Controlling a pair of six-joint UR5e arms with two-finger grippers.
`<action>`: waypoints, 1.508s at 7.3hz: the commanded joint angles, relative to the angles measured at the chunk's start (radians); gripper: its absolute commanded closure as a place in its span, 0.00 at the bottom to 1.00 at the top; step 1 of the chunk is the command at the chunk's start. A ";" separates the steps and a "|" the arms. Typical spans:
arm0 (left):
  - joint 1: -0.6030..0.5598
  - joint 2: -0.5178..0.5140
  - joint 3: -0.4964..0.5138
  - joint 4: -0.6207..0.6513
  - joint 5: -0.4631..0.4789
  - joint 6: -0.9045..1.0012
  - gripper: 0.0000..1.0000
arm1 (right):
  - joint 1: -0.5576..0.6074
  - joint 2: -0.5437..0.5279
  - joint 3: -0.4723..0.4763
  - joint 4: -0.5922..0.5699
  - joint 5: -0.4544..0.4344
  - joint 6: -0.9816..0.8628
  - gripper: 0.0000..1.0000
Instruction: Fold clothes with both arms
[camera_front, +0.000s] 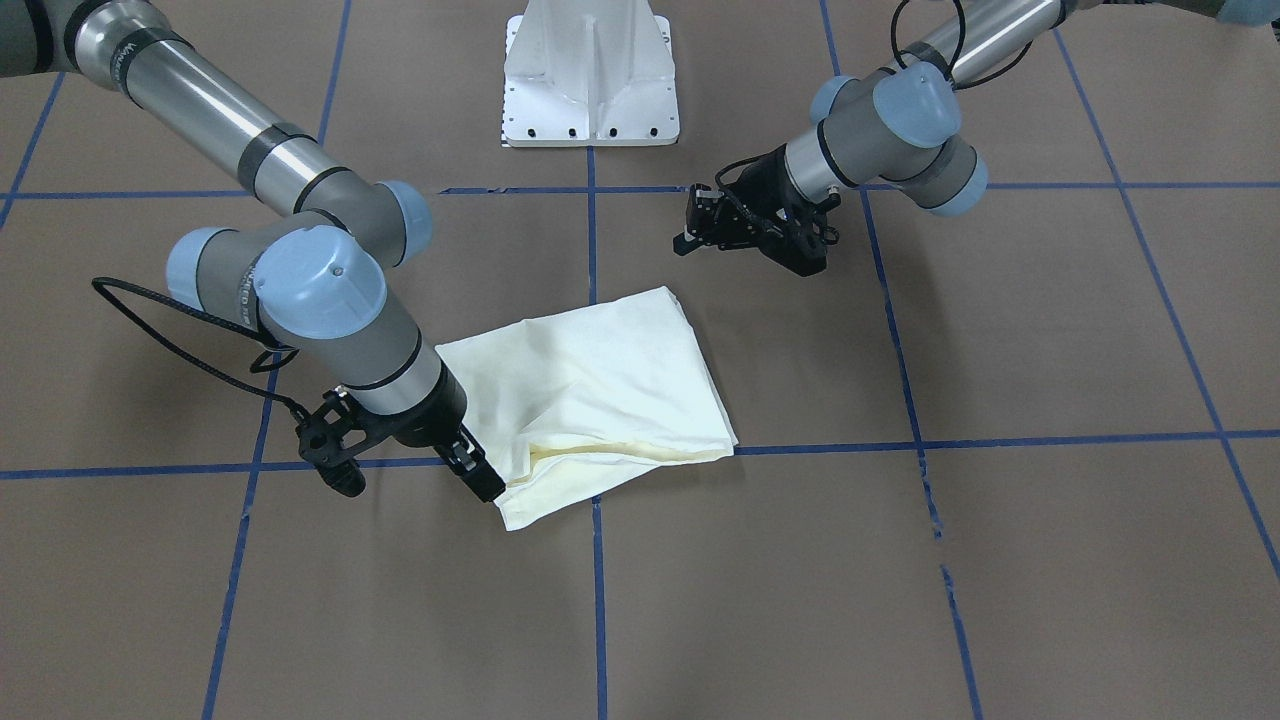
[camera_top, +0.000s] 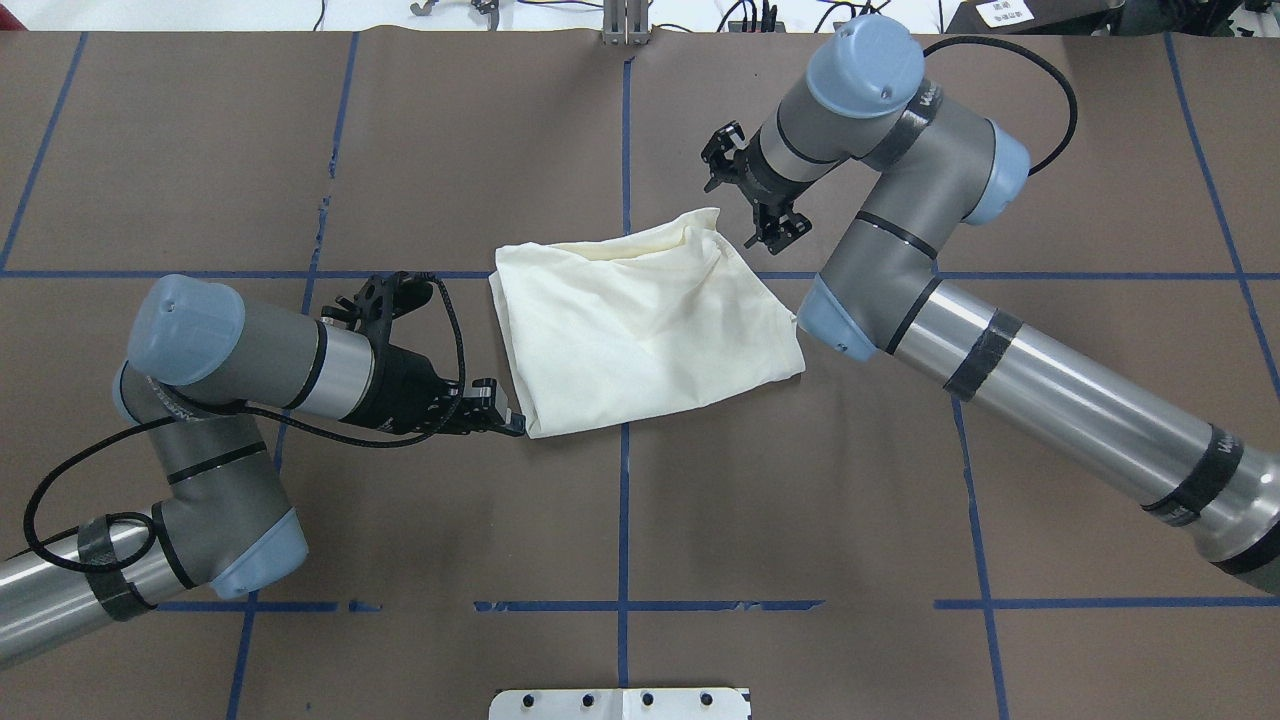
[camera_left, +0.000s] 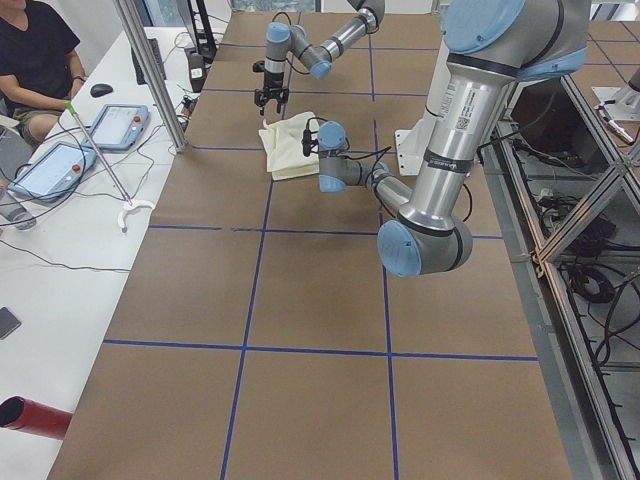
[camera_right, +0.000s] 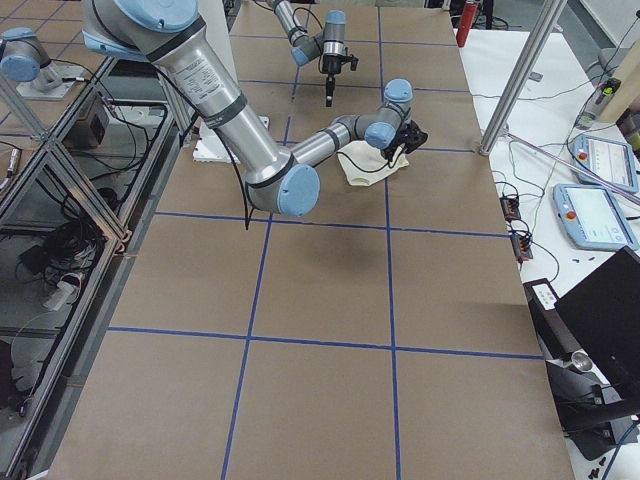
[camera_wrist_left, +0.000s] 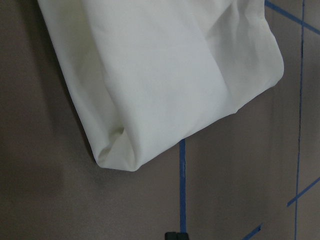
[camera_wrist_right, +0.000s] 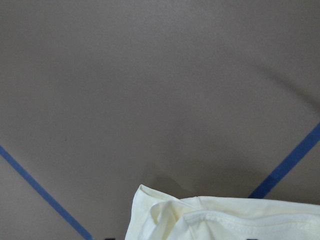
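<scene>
The cream shirt (camera_top: 640, 330) lies folded into a rough square on the brown table, plain side up, with no print showing. It also shows in the front view (camera_front: 590, 390). My left gripper (camera_top: 512, 425) hovers just beside the shirt's near-left corner (camera_wrist_left: 117, 157), not touching it. Its fingertips look closed together and hold nothing. My right gripper (camera_top: 775, 228) is open and empty, close to the shirt's far-right corner (camera_wrist_right: 150, 200). In the front view the right gripper (camera_front: 482, 480) sits low at the cloth's edge, and the left gripper (camera_front: 690, 222) is off the table.
The white base pedestal (camera_front: 590, 75) stands at the robot's side of the table. Blue tape lines (camera_top: 625, 500) cross the brown surface. An operator (camera_left: 35, 60) sits at a side desk with tablets (camera_left: 115, 125) and a thin grabber stick (camera_left: 100, 160).
</scene>
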 joint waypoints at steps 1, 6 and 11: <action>-0.007 -0.060 0.003 0.114 0.095 0.002 1.00 | 0.029 -0.039 0.072 0.000 0.045 -0.093 0.00; -0.025 -0.096 0.030 0.200 0.174 0.026 1.00 | -0.169 -0.033 0.124 0.000 -0.097 -0.103 1.00; -0.074 -0.090 0.021 0.234 0.175 0.028 1.00 | -0.162 0.066 -0.041 -0.008 -0.199 -0.238 1.00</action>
